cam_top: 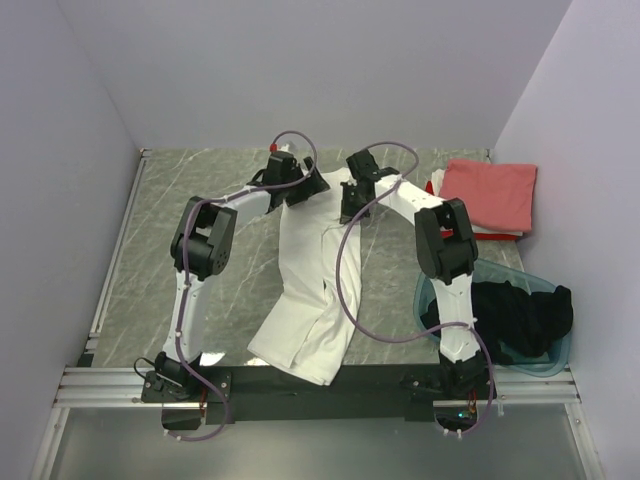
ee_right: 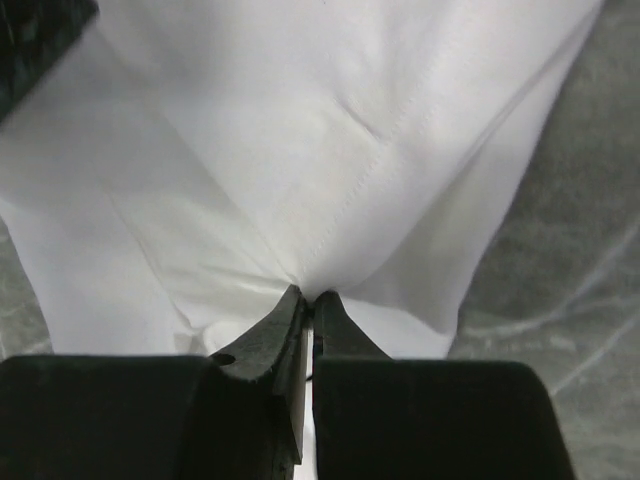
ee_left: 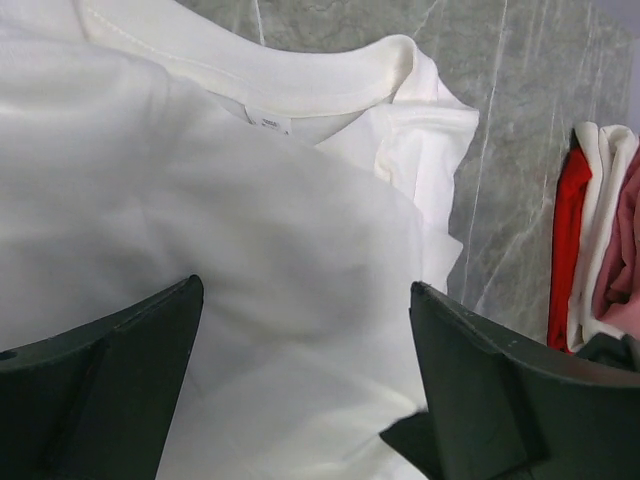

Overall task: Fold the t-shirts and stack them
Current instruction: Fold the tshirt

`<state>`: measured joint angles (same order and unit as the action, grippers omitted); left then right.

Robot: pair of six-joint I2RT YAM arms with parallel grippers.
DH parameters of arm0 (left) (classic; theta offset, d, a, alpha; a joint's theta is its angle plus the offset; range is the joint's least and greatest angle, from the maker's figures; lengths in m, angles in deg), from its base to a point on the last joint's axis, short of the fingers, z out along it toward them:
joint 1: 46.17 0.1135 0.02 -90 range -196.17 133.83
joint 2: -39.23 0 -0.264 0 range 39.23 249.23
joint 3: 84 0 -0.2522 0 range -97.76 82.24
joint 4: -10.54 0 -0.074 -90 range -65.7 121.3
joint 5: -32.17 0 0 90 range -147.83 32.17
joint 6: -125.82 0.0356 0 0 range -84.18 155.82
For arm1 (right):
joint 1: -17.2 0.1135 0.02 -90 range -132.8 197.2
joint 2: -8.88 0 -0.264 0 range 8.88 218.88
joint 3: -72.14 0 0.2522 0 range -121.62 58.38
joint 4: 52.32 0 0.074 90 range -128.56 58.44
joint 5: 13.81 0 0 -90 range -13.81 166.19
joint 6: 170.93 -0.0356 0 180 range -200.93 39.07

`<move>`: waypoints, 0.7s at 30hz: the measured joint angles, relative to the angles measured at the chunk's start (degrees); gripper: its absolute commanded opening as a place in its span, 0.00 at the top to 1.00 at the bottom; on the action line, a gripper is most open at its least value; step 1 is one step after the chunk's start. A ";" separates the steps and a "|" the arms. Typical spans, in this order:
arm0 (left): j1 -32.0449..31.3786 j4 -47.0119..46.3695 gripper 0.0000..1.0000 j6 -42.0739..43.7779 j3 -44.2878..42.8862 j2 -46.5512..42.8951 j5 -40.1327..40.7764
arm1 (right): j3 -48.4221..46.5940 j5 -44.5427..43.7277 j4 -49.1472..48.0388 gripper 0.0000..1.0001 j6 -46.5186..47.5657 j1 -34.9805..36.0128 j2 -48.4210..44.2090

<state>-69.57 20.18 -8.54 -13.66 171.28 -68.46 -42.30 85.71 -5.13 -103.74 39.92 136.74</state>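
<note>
R gripper (ee_right: pixel 308 300) is pinching a fold of the white t-shirt (cam_top: pixel 305 290), which is lying center frame on the table, while L gripper (ee_left: pixel 305 290) is hovering wide open above its collar and the folded stack (cam_top: pixel 490 192) is sitting upper right.

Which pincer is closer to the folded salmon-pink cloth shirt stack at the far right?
Right. The right pincer, shut on the large white cloth t-shirt, is left of the folded salmon-pink cloth shirt stack; the left pincer hangs open over that t-shirt, farther left.
</note>
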 measured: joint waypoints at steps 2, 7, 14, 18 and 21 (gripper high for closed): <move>0.28 0.37 0.08 -0.04 -0.94 0.68 -0.17 | 1.95 -0.22 -0.02 1.00 -0.33 0.00 -1.84; 0.39 0.61 0.08 -0.04 -1.42 0.87 -0.28 | 7.15 -0.70 -1.53 0.79 -1.55 0.00 -6.84; 0.76 0.90 0.07 0.17 -1.53 0.87 -0.31 | 12.26 -2.91 -2.05 0.52 -2.03 0.00 -10.40; 1.01 1.66 0.07 0.39 -1.95 0.90 -0.33 | 13.09 -4.17 -1.36 0.51 -1.99 0.00 -12.48; 1.16 2.34 0.07 0.76 -2.34 0.90 -0.33 | 12.76 -4.24 -1.38 0.51 -1.70 0.00 -14.16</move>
<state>-68.41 22.52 -7.77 -15.99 172.18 -68.79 -29.54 81.47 -6.50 -105.44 39.92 122.57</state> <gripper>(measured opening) 0.928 0.486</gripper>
